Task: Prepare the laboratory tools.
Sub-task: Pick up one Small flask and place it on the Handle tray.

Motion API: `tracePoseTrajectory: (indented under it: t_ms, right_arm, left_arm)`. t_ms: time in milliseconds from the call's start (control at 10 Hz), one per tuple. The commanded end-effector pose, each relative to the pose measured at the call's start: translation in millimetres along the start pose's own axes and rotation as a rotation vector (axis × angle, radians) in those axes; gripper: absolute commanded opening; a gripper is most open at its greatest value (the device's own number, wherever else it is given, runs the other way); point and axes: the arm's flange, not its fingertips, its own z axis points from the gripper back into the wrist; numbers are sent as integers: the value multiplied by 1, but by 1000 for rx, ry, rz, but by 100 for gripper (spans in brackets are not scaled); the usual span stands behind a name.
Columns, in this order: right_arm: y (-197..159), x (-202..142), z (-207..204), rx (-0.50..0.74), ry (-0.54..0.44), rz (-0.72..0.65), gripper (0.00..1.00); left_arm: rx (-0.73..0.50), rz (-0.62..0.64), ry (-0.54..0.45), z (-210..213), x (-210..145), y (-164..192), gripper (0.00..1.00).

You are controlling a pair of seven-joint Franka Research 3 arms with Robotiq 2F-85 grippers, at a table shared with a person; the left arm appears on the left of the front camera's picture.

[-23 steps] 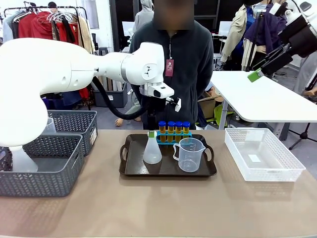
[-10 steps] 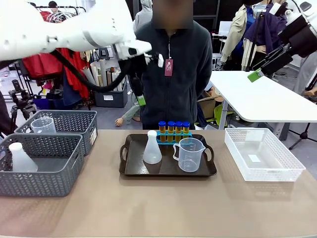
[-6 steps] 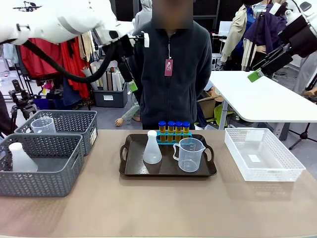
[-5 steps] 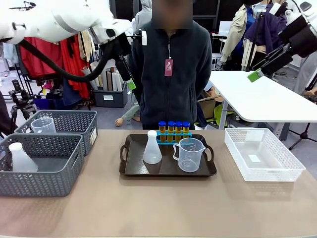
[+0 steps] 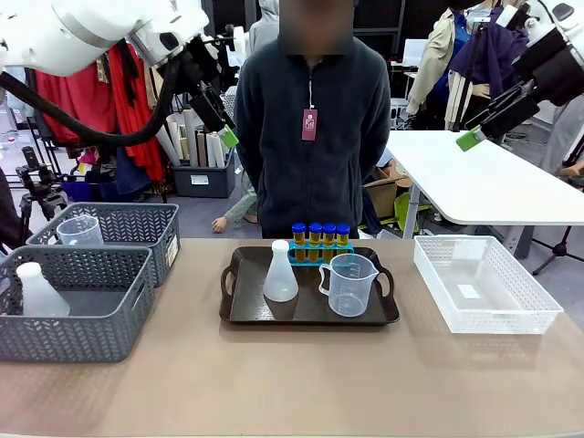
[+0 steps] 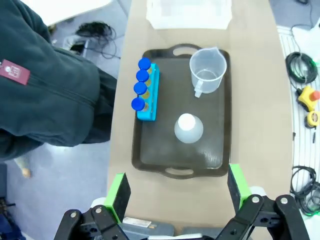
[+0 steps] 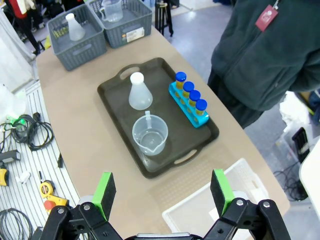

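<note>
At the far left of the table two grey baskets [image 5: 109, 301] stand side by side, the nearer one holding a white flask and the farther one a clear cup. Above them the left gripper [image 6: 175, 195] hangs high in the air, well clear of the table; in its wrist view the green-padded fingers are spread wide with nothing between them.

In the middle of the table sits the dark handled tray [image 5: 239, 315]. On its left part stands the white translucent conical flask [image 5: 280, 274], upright. Behind it, along the tray's far edge, the blue tube rack [image 5: 319, 253] holds four amber-filled tubes with blue caps [image 5: 320, 234] in a row. To the right of the flask, just beside it, is the clear measuring cup [image 5: 349, 285], upright, its handle towards the flask. A person in a dark fleece [image 5: 315, 119] stands at the far side, behind the tray.

Right of the tray lies a white mesh basket [image 5: 538, 319]. The right gripper [image 7: 162, 192] is raised high at the upper right, its fingers likewise wide apart and holding nothing.
</note>
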Motion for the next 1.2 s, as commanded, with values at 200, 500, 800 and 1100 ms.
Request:
tracePoseTrajectory:
  t_ms: [200,500,800,1100]
  right_arm:
    - [-1,1,0,14,-23,3,100]
    - [-1,1,0,14,-23,3,100]
    - [-1,1,0,14,-23,3,100]
    - [-1,1,0,14,-23,3,100]
  left_arm:
    - [54,-4,-49,5,-13,-12,100]
    - [49,7,-23,8,-5,-2,100]
    - [49,7,-23,8,-5,-2,100]
    - [49,7,-23,8,-5,-2,100]
